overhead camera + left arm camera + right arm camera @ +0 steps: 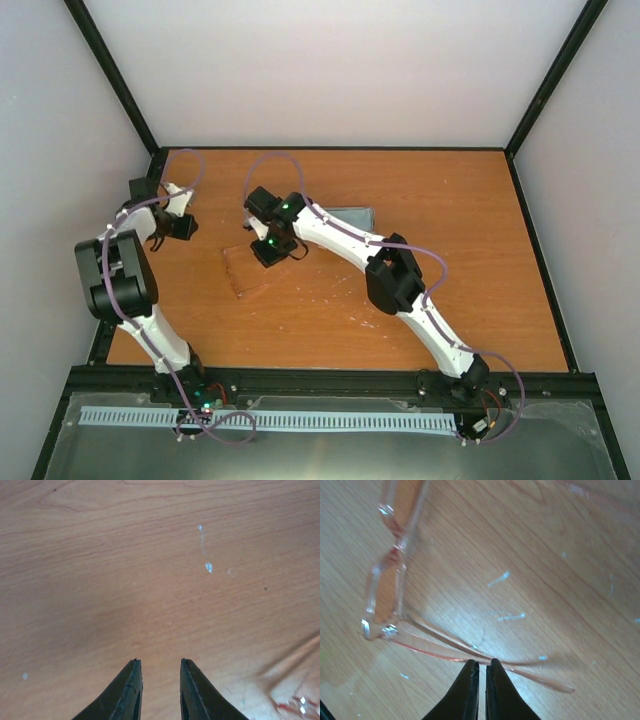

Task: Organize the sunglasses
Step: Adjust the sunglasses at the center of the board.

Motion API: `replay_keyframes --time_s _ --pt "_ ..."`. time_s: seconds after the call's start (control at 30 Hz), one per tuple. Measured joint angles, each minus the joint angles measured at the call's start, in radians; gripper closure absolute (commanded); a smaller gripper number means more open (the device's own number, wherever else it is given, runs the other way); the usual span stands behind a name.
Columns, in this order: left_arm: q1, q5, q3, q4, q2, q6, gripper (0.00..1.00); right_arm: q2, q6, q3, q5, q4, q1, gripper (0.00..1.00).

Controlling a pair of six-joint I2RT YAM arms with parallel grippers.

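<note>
Right pincer (480, 664) clenched on sunglasses (385, 591) arm; left pincer (161, 672) released, blue cloth (355, 214) beyond the right one.

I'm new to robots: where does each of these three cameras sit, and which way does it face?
Top external: above and behind the robot, looking down on the table; the left arm and right arm show.
Left wrist: on the left arm, facing down at bare wood; the left tool shows.
Right wrist: on the right arm, facing down at the sunglasses; the right tool shows.
Shared: top and right wrist both see the sunglasses.
</note>
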Motion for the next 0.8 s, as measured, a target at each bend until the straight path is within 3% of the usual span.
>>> replay_keyframes --time_s 0.3,0.53,0.8 --pt "-0.062 0.065 0.081 -0.034 0.165 0.055 0.76 -0.008 0.018 -0.113 0.001 -0.071 -0.003 0.94" --pt "-0.141 0.089 0.064 -0.053 0.186 0.079 0.77 -0.006 0.026 -0.163 -0.018 -0.074 -0.004 0.94" --pt "-0.143 0.1 0.013 -0.036 0.168 0.098 0.78 0.026 0.041 -0.164 -0.051 -0.063 -0.021 0.94"
